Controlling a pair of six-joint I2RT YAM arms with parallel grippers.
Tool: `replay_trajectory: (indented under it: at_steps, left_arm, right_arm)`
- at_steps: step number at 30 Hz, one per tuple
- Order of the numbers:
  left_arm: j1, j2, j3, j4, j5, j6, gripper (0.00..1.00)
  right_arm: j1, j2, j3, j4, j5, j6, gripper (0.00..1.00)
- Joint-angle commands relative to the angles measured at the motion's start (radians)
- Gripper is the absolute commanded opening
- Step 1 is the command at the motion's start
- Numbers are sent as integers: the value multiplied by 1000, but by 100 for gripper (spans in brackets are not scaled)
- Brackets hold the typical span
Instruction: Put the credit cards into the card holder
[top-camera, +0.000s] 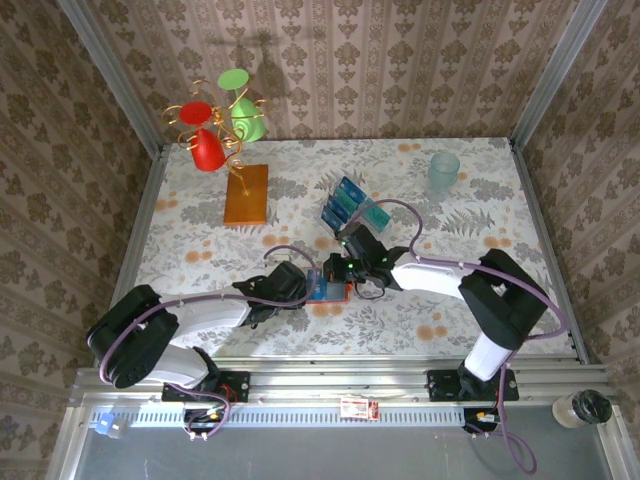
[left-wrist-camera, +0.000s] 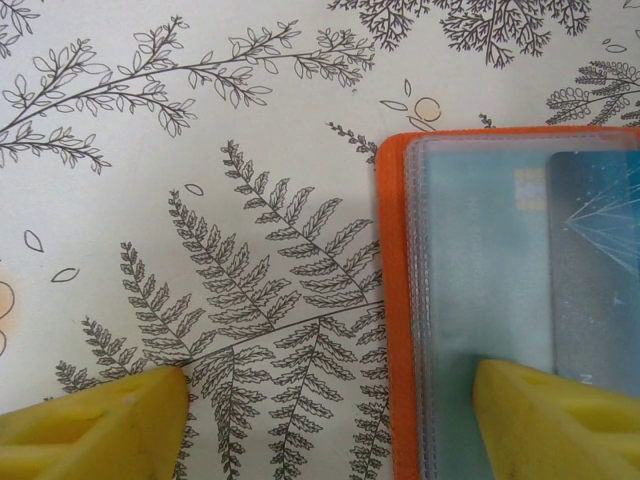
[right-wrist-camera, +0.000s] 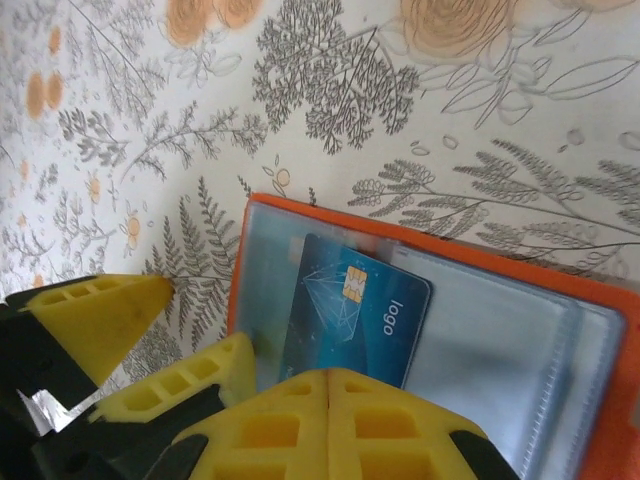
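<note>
The left claw (left-wrist-camera: 330, 385) is gaping wide and empty, straddling the left edge of the orange card holder (left-wrist-camera: 393, 300), with bare tablecloth (left-wrist-camera: 200, 150) lying open beyond it. The right claw (right-wrist-camera: 330, 385), closed tight, is sitting at the near edge of a blue credit card (right-wrist-camera: 355, 310) half inside a sleeve (right-wrist-camera: 500, 350).

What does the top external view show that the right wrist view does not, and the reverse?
Extra in the top external view: a cup stand with red and green cups, an orange-brown board, a clear cup and spare blue cards. Extra in the right wrist view: the chip and the word "logo" on the blue card. Shared: the open orange card holder on the floral table.
</note>
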Motion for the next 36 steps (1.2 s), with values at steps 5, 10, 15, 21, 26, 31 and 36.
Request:
replay_trajectory:
  at_steps: [5,10,15,21,26,31,36]
  left_arm:
    - [-1,-45,-24,-27,-10,-3,76]
    - [-1,-65,-15,-37,-9,-1,76]
    - [5,-102,6,-63,-12,11,77]
    - [71,-131,13,-80,12,30,77]
    - [131,-138,5,-126,23,31,77]
    - [152,-139,-15,-160,5,5,76]
    - [155,-120,-25,-164,-4,-10,76]
  right_arm:
    - [18,108,58,-57,-46,-28,0]
    - [24,155,88,-75,-55,-24,0]
    - [40,190,125,-83,-63,-20,0]
    - [44,212,155,-87,-75,-14,0]
    - [44,200,163,-98,-73,-19,0]
    - [43,188,165,-107,-68,-26,0]
    - [44,187,162,-101,-71,-25,0]
